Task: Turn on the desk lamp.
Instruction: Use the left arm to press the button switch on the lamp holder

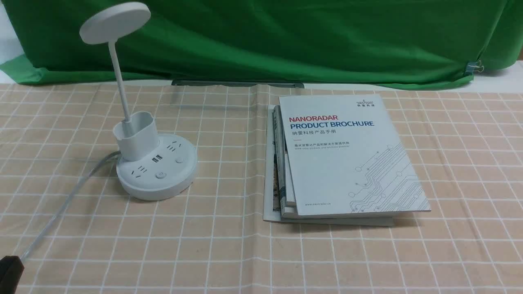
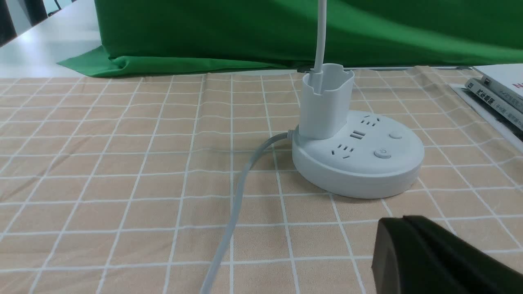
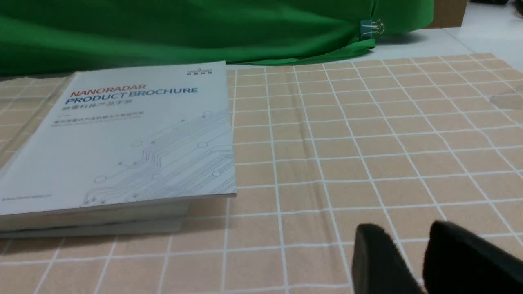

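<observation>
The white desk lamp [image 1: 157,171] stands on the left of the checked tablecloth, with its disc head [image 1: 115,22] up on a thin neck and a cup holder on the round base. The base carries sockets, USB ports, a power-symbol button [image 1: 161,176] and a plain round button [image 1: 179,160]. The head shows no light. The lamp base also shows in the left wrist view [image 2: 359,163]. My left gripper [image 2: 402,222] is shut and empty, low over the cloth, short of the base. Only its tip shows in the front view [image 1: 10,271]. My right gripper [image 3: 408,237] is open and empty over the cloth, right of the books.
The lamp's grey cord [image 1: 61,208] runs from the base toward the near left edge. A stack of books [image 1: 347,155] topped by a brochure lies right of centre. A green cloth [image 1: 286,36] hangs across the back, held by a binder clip [image 1: 474,66].
</observation>
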